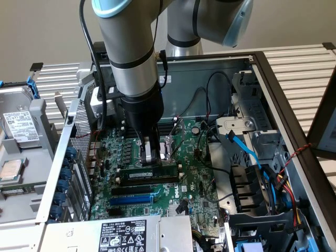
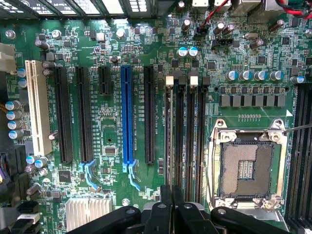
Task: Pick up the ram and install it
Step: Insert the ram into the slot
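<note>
One claw (image 2: pixel 171 207) and one ram (image 2: pixel 169 136) make up the relation you should watch: the claw sits directly over the near end of the stick, which runs straight away from it along its long axis. In the wrist view the ram appears edge-on as a thin line, standing in the outermost of the four black memory slots (image 2: pixel 190 136), the one on the side of the blue expansion slot (image 2: pixel 126 117) and away from the CPU socket (image 2: pixel 246 168). Whether the claw is clamping the stick or is loose about it, you cannot tell. In the exterior view the claw (image 1: pixel 150 164) stands upright over the ram (image 1: pixel 143 174), which lies across the motherboard (image 1: pixel 197 184), parallel to the blue expansion slot (image 1: pixel 131 199), with that slot on its nearer side.
</note>
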